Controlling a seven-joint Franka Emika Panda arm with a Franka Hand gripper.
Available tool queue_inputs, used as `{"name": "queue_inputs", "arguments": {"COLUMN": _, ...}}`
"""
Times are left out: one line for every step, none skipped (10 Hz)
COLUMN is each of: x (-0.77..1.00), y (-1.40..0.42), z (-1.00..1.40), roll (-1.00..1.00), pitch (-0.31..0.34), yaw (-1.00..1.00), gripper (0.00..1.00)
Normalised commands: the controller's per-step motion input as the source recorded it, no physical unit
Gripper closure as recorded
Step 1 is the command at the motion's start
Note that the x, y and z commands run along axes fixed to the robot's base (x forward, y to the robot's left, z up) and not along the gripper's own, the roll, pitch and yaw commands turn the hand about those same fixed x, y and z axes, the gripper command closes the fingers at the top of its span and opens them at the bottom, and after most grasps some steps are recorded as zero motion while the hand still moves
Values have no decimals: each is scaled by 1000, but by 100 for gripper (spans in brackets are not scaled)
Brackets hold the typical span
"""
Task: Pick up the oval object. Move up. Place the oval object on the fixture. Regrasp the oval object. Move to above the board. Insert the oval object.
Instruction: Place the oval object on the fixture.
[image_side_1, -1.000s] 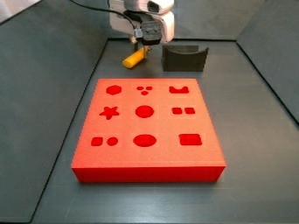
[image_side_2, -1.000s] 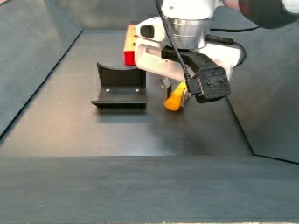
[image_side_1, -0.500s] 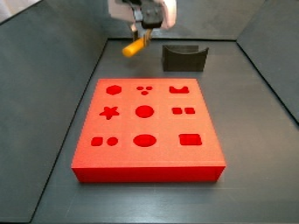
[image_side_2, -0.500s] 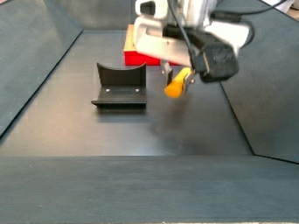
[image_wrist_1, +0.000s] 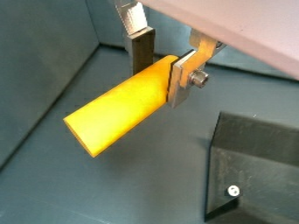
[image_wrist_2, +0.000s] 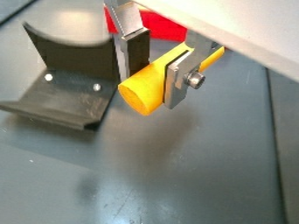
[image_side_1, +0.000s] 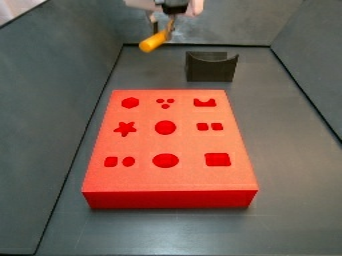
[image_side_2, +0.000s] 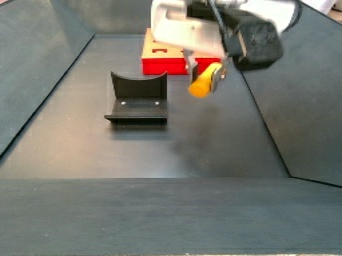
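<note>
The oval object (image_wrist_1: 122, 108), a smooth yellow-orange peg, hangs in the air, clamped between my gripper's (image_wrist_1: 163, 63) silver fingers. In both wrist views the dark pad and the bolted plate press its sides, and the peg (image_wrist_2: 149, 85) sticks out past them. In both side views the peg (image_side_1: 155, 42) (image_side_2: 205, 80) is well above the floor, tilted, beside the fixture (image_side_1: 210, 66) (image_side_2: 136, 99), a dark notched block. The red board (image_side_1: 170, 145) lies flat in front in one side view; in the other, part of it shows behind the gripper (image_side_2: 207, 68).
Grey walls enclose the dark floor (image_side_1: 301, 150) on the sides and back. The fixture's base plate (image_wrist_2: 65, 96) lies close beside the held peg in a wrist view. The arm's white body (image_side_2: 214, 25) hangs beyond the board's far end.
The gripper has risen with the peg in it, from lying on the floor beside the fixture to hanging well above it. Board and fixture have not moved.
</note>
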Motion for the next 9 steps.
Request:
{"name": "queue_inputs", "arguments": {"x": -23, "y": 3, "z": 1000, "roll": 23, "pitch": 28, "yaw": -12, "gripper": 100}}
{"name": "queue_inputs", "arguments": {"x": -28, "y": 6, "z": 1000, "roll": 37, "pitch": 35, "yaw": -18, "gripper": 100}}
{"name": "queue_inputs", "arguments": {"x": -30, "y": 10, "z": 1000, "roll": 47, "pitch": 38, "yaw": -21, "gripper": 100}}
{"name": "queue_inputs", "arguments": {"x": -27, "y": 10, "z": 898, "roll": 52, "pitch": 42, "yaw": -20, "gripper": 100}}
{"name": "queue_inputs", "arguments": {"x": -17, "y": 9, "z": 615, "roll": 60, "pitch": 56, "yaw": -13, "gripper": 100}}
{"name": "queue_inputs", "arguments": {"x": -7, "y": 10, "z": 445, "roll": 62, "pitch": 64, "yaw": -5, "gripper": 100}}
{"name": "queue_inputs", "arguments": {"x": 2, "y": 11, "z": 275, "roll": 64, "pitch": 76, "yaw": 2, "gripper": 100}}
{"name": "queue_inputs", "arguments": {"x": 1000, "y": -943, "z": -75, "roll": -65, "pitch": 88, "yaw": 1000, "gripper": 100}}
{"name": "queue_inputs", "arguments": {"x": 1000, "y": -891, "z": -180, "roll": -63, "pitch": 96, "yaw": 1000, "gripper": 100}}
